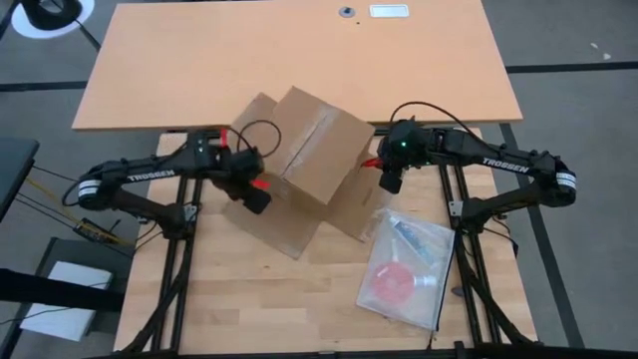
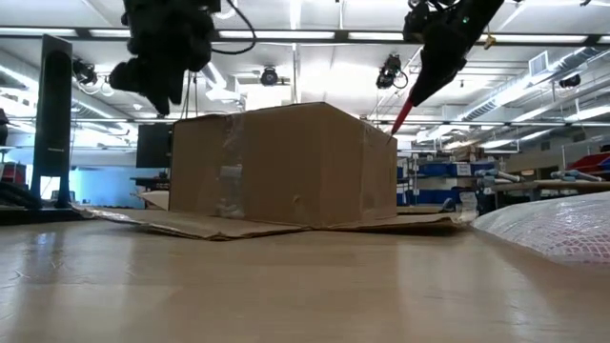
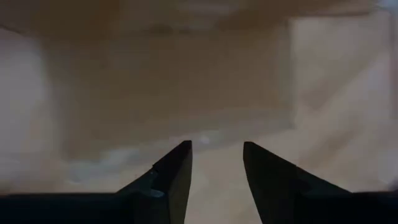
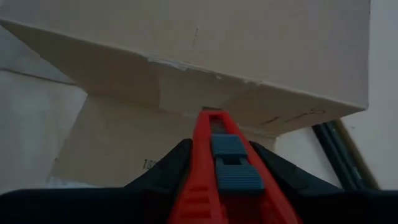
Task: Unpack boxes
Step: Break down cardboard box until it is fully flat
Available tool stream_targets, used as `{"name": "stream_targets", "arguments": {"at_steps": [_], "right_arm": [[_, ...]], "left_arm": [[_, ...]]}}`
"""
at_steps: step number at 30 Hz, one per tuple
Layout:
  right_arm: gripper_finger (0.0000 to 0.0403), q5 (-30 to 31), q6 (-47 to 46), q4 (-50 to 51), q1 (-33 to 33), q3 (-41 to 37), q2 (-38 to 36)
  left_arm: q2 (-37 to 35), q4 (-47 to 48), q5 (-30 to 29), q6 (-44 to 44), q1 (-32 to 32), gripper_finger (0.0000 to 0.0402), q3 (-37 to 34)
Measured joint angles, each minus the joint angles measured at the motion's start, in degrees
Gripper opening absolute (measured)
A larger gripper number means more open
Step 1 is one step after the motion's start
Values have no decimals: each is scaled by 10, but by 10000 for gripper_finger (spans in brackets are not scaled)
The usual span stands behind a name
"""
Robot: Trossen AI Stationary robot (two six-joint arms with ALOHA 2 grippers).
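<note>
Gripping a red cutter (image 4: 214,168) in our right claw (image 1: 384,170), we are hovering beside the carton (image 1: 314,150). Our left claw (image 1: 261,194) is moving quickly, part-open and empty; a bag (image 1: 409,269) is lying on the desk (image 1: 249,289) already.

Carton (image 1: 314,150) mid-table between both hands, plastic bag (image 1: 407,267) to its right.

White "TROSSEN" lettering stands on the left arm (image 1: 140,178) and right arm (image 1: 503,165).

A second tan desk (image 1: 299,55) stands on grey floor (image 1: 568,40) beyond the work desk (image 2: 286,286). Strip lights (image 2: 315,38) line the ceiling; blue shelving (image 2: 448,181) stands behind.
</note>
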State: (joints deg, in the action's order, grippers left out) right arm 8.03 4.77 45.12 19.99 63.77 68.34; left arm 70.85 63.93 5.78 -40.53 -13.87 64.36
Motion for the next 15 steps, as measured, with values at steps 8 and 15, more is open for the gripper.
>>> {"name": "stream_targets", "arguments": {"at_steps": [8,15], "right_arm": [[132,28,44,-3,16,0,0],[132,21,45,-5,20,0,0]], "left_arm": [[2,-77,-32,-110,129,156,4],[2,-41,-206,-99,151,156,130]]}}
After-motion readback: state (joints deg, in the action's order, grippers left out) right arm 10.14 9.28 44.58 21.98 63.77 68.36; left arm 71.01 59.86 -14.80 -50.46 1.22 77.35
